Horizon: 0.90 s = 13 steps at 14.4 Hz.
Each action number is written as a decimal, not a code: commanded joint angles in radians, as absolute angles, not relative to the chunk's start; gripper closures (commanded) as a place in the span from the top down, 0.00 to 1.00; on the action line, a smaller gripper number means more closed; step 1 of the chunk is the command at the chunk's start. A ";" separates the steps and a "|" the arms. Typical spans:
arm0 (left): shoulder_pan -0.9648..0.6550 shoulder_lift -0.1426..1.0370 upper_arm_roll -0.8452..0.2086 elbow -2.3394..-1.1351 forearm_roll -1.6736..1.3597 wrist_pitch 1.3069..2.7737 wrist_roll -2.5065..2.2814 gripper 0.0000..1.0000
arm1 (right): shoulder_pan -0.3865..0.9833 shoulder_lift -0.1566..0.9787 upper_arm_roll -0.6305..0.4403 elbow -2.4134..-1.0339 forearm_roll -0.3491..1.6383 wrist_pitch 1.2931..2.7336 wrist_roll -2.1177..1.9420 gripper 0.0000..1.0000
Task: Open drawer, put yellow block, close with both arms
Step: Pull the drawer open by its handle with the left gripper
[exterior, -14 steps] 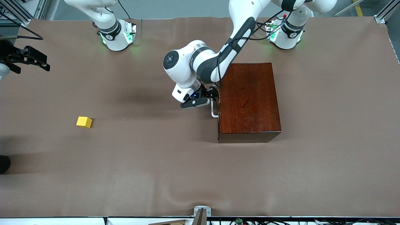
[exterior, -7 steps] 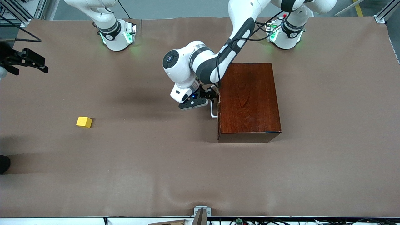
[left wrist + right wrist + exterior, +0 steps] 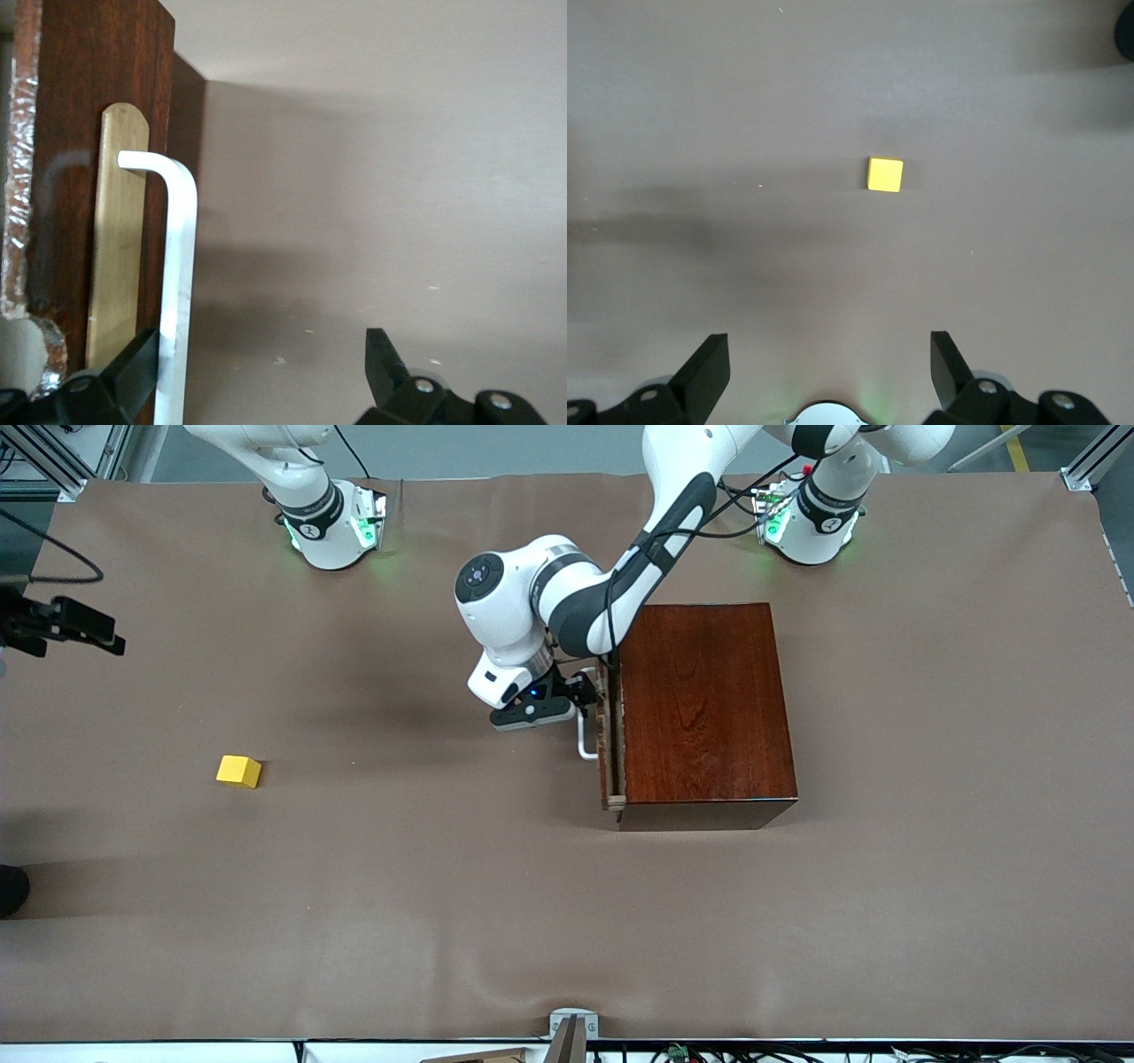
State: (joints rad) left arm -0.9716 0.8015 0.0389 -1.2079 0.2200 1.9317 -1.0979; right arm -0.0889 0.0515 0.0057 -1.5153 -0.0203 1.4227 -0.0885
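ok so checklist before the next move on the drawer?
1. Drawer out far enough to take the block: not ok, only a narrow gap shows out of the box.
2. Left gripper at the handle: ok, the bar sits between its fingers, against one of them.
3. Fingers clamped on the handle: not ok, they stand wide open.
4. Yellow block free to pick: ok, alone on the table toward the right arm's end.
5. Right gripper ready: ok, open, above the table, not yet over the block.

Drawer [image 3: 608, 735] now slightly out.
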 commanded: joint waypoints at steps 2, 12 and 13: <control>-0.977 0.836 0.008 -1.180 0.235 2.026 -1.144 1.00 | -0.101 0.097 0.017 -1.497 -0.054 1.437 -0.084 1.00; -0.989 0.857 -0.011 -1.177 0.235 2.223 -1.204 1.00 | -0.129 0.182 0.015 -1.511 -0.055 1.549 -0.084 1.00; -0.989 0.856 -0.011 -1.177 0.233 2.238 -1.204 1.00 | -0.136 0.193 0.017 -1.517 -0.055 1.566 -0.084 1.00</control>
